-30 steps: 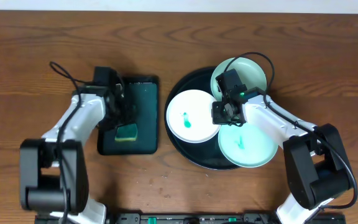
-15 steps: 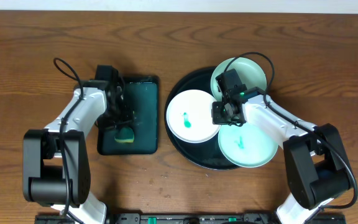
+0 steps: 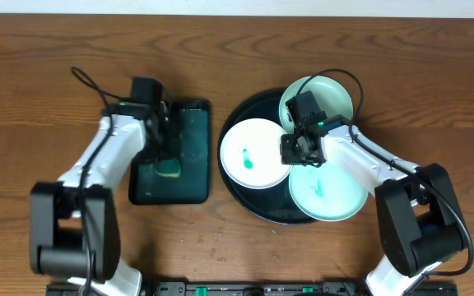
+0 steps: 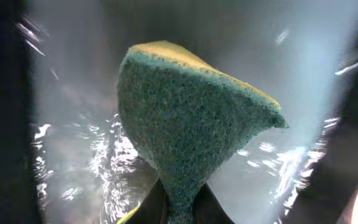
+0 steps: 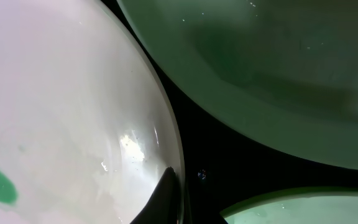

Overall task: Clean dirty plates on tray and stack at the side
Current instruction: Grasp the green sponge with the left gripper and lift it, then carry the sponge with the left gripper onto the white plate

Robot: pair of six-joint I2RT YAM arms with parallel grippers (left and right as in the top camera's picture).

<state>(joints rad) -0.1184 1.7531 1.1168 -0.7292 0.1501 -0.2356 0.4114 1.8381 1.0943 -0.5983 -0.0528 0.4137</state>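
Where overhead hides it, left fingers (image 4: 152, 204) pinching sponge (image 4: 191, 124), right fingers (image 5: 166, 190), opening unclear.

overhead is evenly lit and sharp; wrist cams are dim up close, with glare specks off wet surfaces.

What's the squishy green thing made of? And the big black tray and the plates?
The sponge looks like yellow foam under a rough green scrubbing layer. The black tray seems hard plastic or lacquer, glossy with reflections. The plates look smooth and shiny, ceramic or plastic; I can't tell which.
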